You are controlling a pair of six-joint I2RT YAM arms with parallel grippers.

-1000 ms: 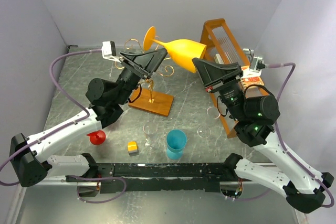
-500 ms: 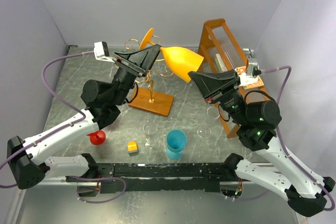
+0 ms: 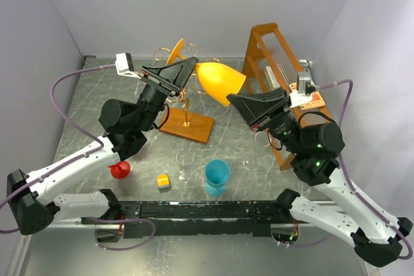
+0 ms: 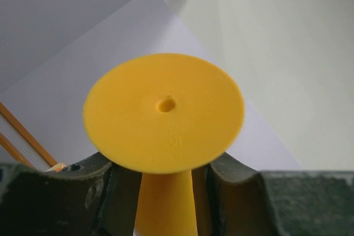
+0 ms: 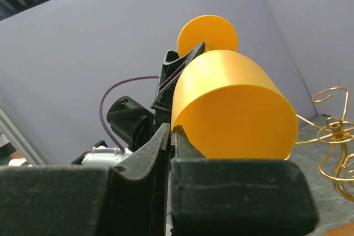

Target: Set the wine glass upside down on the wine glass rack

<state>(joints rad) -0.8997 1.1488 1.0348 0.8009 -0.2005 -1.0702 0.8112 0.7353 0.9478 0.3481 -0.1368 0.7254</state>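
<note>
The yellow wine glass [image 3: 220,81] hangs in the air on its side, above the back of the table. Its foot [image 4: 164,111] points back left and its bowl [image 5: 232,109] points toward the right arm. My left gripper [image 3: 187,69] is closing on the stem just under the foot [image 4: 164,192]. My right gripper [image 3: 233,100] is shut on the bowl's rim [image 5: 172,131], one finger inside and one outside. The wine glass rack [image 3: 186,105], a gold wire tree on an orange-brown base [image 3: 194,127], stands below the glass. Its scrolls show in the right wrist view [image 5: 332,136].
A tall orange slatted frame [image 3: 275,50] stands at the back right. A blue cup [image 3: 217,177], a yellow block [image 3: 163,181], a red object [image 3: 119,169] and two clear glasses [image 3: 185,159] [image 3: 252,161] sit near the front. Walls close in at the left, back and right.
The glass has swung so that its bowl dropped toward the right arm. My right gripper moved slightly left and down with the bowl's rim. My left gripper shifted slightly left with the stem.
</note>
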